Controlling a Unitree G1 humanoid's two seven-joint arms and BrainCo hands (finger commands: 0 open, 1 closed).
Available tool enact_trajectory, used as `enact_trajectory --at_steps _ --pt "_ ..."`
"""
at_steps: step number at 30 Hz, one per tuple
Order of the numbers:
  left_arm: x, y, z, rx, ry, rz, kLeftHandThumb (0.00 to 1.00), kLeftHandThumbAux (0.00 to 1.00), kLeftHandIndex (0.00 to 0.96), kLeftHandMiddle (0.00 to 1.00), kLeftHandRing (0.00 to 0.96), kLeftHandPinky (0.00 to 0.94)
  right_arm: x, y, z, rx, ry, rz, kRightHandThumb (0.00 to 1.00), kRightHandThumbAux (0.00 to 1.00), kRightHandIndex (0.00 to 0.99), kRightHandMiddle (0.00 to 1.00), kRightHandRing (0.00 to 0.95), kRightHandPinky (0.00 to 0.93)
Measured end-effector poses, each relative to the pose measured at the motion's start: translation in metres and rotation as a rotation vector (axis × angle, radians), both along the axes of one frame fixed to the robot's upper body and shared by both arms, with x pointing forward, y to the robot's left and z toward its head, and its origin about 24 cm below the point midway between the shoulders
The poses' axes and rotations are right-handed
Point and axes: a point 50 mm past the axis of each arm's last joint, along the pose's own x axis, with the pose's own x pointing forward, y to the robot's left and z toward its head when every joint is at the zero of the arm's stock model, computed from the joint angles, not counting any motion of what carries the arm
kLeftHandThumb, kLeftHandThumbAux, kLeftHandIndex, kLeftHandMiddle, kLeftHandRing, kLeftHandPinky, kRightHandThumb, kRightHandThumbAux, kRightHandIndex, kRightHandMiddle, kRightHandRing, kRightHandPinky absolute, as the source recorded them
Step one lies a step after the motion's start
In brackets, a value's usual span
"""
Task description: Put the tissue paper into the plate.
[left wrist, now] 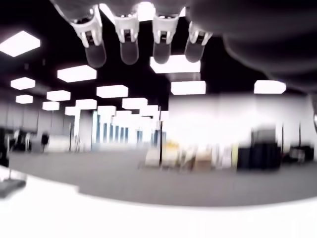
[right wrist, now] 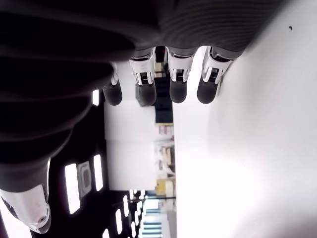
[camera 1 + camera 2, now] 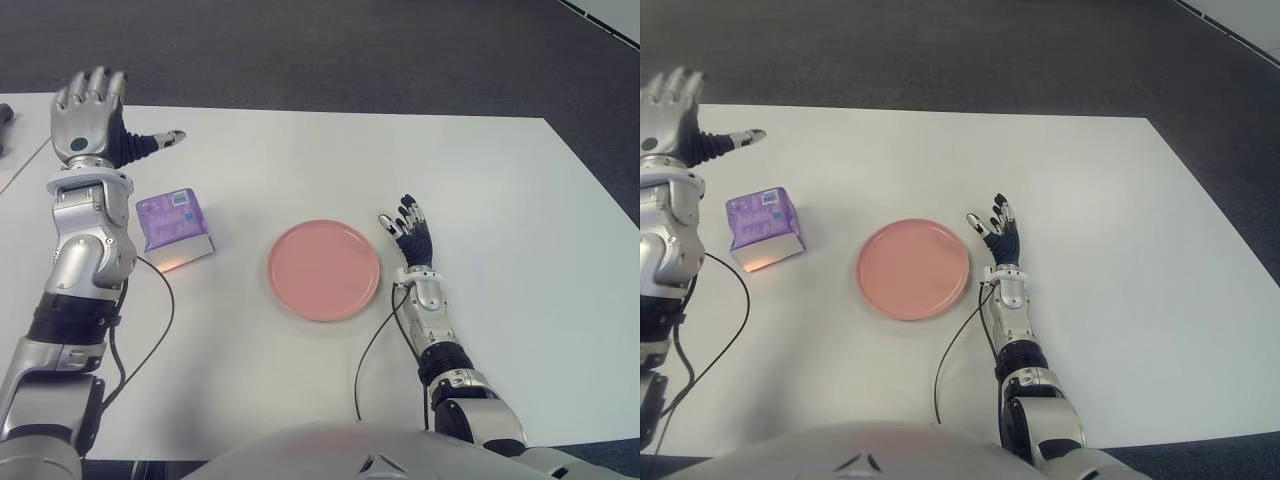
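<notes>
A purple tissue pack (image 3: 172, 224) lies on the white table (image 3: 500, 200), left of a round pink plate (image 3: 324, 269) that holds nothing. My left hand (image 3: 98, 118) is raised above the table's far left part, beyond the pack, fingers spread and holding nothing; its fingertips (image 1: 129, 49) show stretched out in the left wrist view. My right hand (image 3: 408, 228) shows just right of the plate, fingers straight and apart, holding nothing; its fingertips (image 2: 177, 91) are extended in the right wrist view.
Black cables (image 3: 160, 330) trail from both arms across the table's near part. A dark object (image 3: 4, 115) sits at the far left edge. Dark carpet (image 3: 350, 50) lies beyond the table.
</notes>
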Motion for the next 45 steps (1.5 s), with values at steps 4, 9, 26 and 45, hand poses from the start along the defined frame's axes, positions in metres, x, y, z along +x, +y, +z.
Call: enact_trajectory --at_steps 4,9,26,45 --pt "-0.001 0.001 -0.006 0.001 0.164 -0.001 0.000 0.247 0.000 0.000 0.000 0.000 0.000 0.000 -0.001 0.004 0.004 0.002 0.057 0.642 0.000 0.000 0.000 0.000" --pt "-0.004 0.006 -0.013 0.033 0.329 -0.006 0.000 0.243 0.000 0.000 0.000 0.000 0.000 0.000 -0.002 0.007 0.011 0.006 0.062 0.650 0.000 0.000 0.000 0.000" --pt "-0.017 0.007 -0.042 0.054 0.630 -0.098 0.000 0.284 0.000 0.000 0.000 0.000 0.000 -0.002 -0.002 0.026 -0.006 0.002 0.070 0.679 0.000 0.000 0.000 0.000" --pt "-0.022 0.006 -0.051 0.056 0.754 -0.256 0.000 0.300 0.000 0.000 0.000 0.000 -0.002 -0.002 -0.001 -0.069 -0.057 0.000 0.082 0.572 0.000 0.000 0.000 0.000"
